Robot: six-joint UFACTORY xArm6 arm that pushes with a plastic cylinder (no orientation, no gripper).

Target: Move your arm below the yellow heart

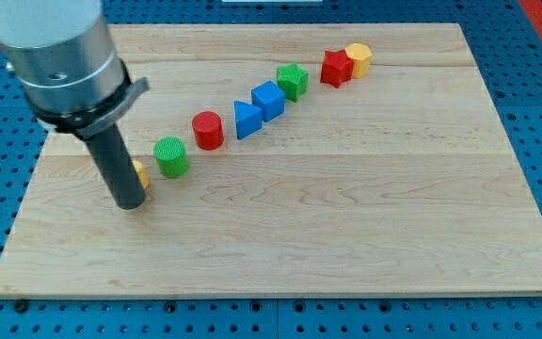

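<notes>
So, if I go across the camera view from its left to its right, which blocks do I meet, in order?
Yellow block, mostly hidden behind my tip → green cylinder → red cylinder → blue triangle → blue cube → green star → red block → yellow block at the far end.

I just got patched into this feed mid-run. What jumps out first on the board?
The big grey arm at the view's upper left, with my tip set down near the board's left edge, almost hiding a yellow block right behind it. Then a diagonal line of blocks climbing to the view's upper right: green cylinder, red cylinder, and further blocks beyond them.
</notes>
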